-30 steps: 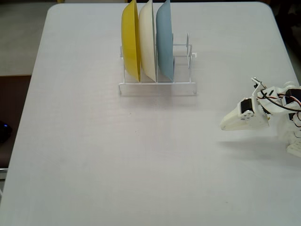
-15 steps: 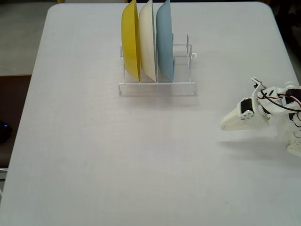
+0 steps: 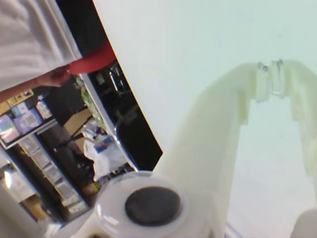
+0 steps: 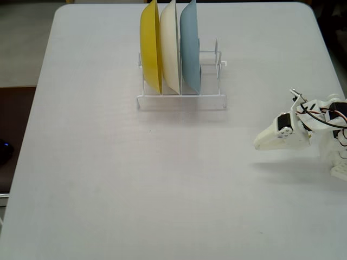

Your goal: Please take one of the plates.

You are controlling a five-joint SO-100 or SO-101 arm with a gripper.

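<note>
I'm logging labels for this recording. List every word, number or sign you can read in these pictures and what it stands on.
No text can be read.
Wrist view: the shelves beyond the table edge hold packages with printing, too blurred to read.
Fixed view: the yellow plate, cream plate, light blue plate, wire rack and gripper show no markings.
</note>
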